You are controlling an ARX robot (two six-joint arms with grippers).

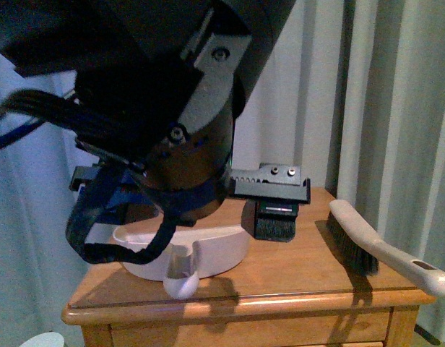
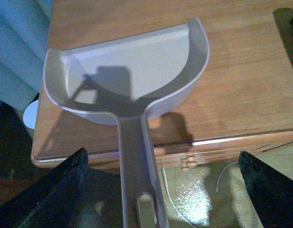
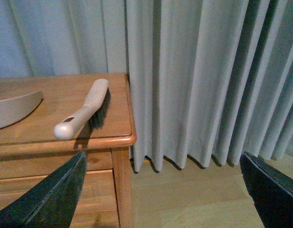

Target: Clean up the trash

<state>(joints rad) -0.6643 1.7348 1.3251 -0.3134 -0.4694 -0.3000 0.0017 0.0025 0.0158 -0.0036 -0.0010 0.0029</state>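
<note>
No crumpled white paper wad shows in any view. A light grey dustpan (image 1: 208, 249) lies on the wooden bedside table (image 1: 295, 278), its handle sticking out over the front edge. In the left wrist view the dustpan (image 2: 132, 76) is empty. My left gripper (image 2: 161, 190) is open, and the dustpan handle (image 2: 137, 180) runs between its fingers without touching them. My right gripper (image 3: 163, 190) is open and empty over the floor, beside the table's right corner.
A cream-handled brush with dark bristles (image 1: 374, 246) lies along the table's right edge, its handle past the corner; it also shows in the right wrist view (image 3: 82, 111). My left arm (image 1: 172, 108) fills the upper left of the front view. Curtains (image 3: 199, 80) hang behind.
</note>
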